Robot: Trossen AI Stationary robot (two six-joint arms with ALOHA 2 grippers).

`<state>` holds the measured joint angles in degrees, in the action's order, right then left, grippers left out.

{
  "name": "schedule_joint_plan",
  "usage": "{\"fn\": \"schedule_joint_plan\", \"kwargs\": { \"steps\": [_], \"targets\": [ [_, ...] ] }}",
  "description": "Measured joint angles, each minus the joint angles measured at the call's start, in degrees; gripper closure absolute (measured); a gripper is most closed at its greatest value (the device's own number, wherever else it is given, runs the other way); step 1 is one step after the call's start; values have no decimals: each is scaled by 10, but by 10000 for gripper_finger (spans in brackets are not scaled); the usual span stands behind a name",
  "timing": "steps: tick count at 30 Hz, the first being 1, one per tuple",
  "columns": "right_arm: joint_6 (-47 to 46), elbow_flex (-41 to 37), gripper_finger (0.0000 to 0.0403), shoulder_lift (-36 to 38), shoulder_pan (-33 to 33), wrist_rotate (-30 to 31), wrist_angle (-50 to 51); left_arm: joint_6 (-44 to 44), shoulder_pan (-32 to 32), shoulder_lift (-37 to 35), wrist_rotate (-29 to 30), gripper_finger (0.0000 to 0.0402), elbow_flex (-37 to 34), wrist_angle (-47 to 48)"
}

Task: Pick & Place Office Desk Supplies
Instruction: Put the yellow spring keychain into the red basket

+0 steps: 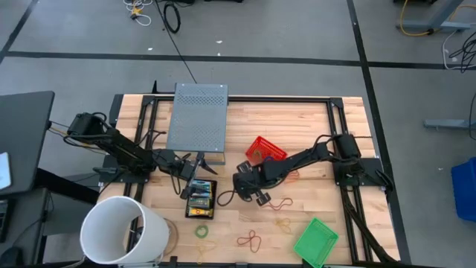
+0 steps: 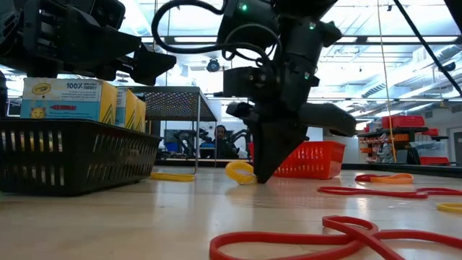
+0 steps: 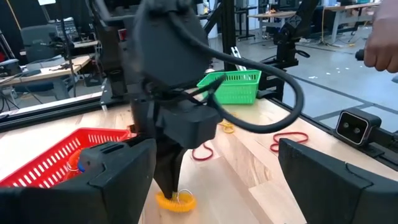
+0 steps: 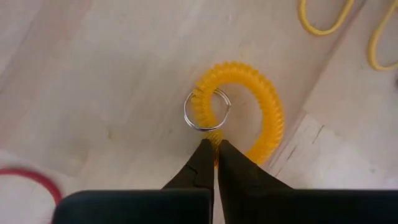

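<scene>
Yellow coiled wrist band (image 4: 261,118) with a small metal key ring (image 4: 207,110) lies flat on the wooden table (image 1: 312,126), near its middle; the right gripper (image 4: 215,148) stands on it with its fingertips pressed together, touching the coil just beside the ring; in the low view the same gripper (image 2: 266,173) points straight down with its tips on the tabletop, the yellow band (image 2: 240,172) touching them. Just beside, toward the left arm, a black mesh tray (image 1: 201,199) holds yellow-and-green crayon boxes (image 2: 71,100); the left gripper (image 1: 195,165) hovers near the tray's far end with its fingers spread wide and nothing between them. A red basket (image 1: 265,150) lies tilted behind the right gripper, close to that arm; a green basket (image 1: 315,241) sits well apart near the table's front edge. Loose rubber bands are scattered across the front of the table: a red one (image 1: 249,239), an orange-red one (image 1: 280,202), a green ring (image 1: 201,231) and yellow loops (image 1: 283,225); more yellow loops (image 4: 323,22) show in the right wrist view, apart from the coil. A grey perforated metal box (image 1: 198,115) rests at the table's back; a large white bucket (image 1: 123,231) stands at the front corner on the left arm's side.
</scene>
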<state>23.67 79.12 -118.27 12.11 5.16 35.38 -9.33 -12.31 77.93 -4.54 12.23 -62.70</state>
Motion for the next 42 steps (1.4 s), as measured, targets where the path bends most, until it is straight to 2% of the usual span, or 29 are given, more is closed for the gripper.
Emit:
{"fn": "schedule_joint_plan", "kwargs": {
  "steps": [8, 17, 28, 33, 38, 42],
  "targets": [
    [-55, 13, 400, -3, 31, 76, 31, -1, 0, 0, 0, 63, 0, 0],
    [-100, 95, 401, -3, 56, 162, 108, 0, 0, 0, 0, 63, 0, -2],
    [-184, 235, 401, -1, 42, 262, 344, 3, 0, 0, 0, 63, 0, -2],
    [-230, 239, 402, -1, 9, 265, 437, 4, 0, 0, 0, 63, 0, -1],
    [-253, 235, 402, -1, -25, 264, 476, 5, -1, 0, 0, 63, 0, 0],
    [-254, 235, 402, -1, -54, 219, 484, 5, -1, 0, 0, 63, 0, 0]
  ]
}}
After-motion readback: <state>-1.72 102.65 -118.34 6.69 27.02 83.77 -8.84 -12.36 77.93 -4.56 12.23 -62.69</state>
